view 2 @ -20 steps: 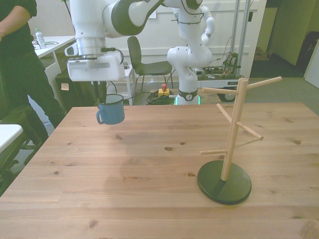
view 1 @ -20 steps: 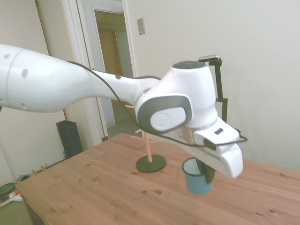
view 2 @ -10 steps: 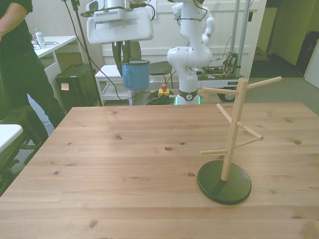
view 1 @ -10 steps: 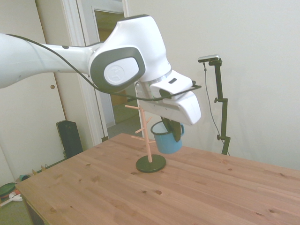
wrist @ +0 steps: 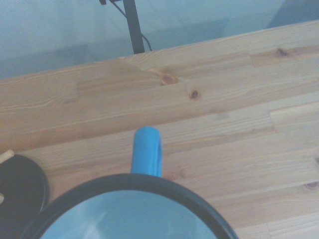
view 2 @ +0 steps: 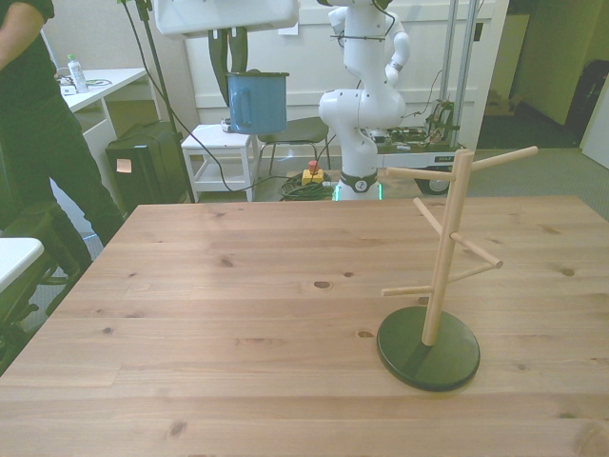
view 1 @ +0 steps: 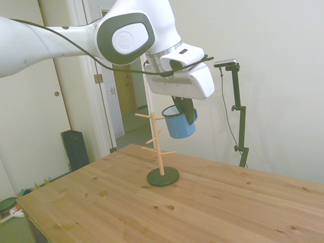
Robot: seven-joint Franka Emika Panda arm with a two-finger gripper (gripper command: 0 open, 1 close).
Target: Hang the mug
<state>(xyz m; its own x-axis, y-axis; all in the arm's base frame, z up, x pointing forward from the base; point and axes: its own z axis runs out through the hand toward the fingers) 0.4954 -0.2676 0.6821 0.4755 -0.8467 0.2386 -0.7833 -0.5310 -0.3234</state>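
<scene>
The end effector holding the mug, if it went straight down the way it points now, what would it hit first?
Probably the bare wooden table. The end effector, shut on the blue mug, points down over open tabletop; the rack stands off toward the front view's right, though depth is uncertain.

Shiny blue mug [view 1: 179,123] with dark rim; knotty wood table [view 2: 238,314]; pale wood rack [view 2: 441,267], matt black base.

We see open air between the blue enamel mug with a dark rim [view 2: 258,102] and the pale wooden peg rack on a dark round base [view 2: 439,276]. The rack's pegs jut out on several sides. A person in dark clothes [view 2: 38,133] stands beyond the wooden table [view 2: 238,324], at the front view's left.
</scene>
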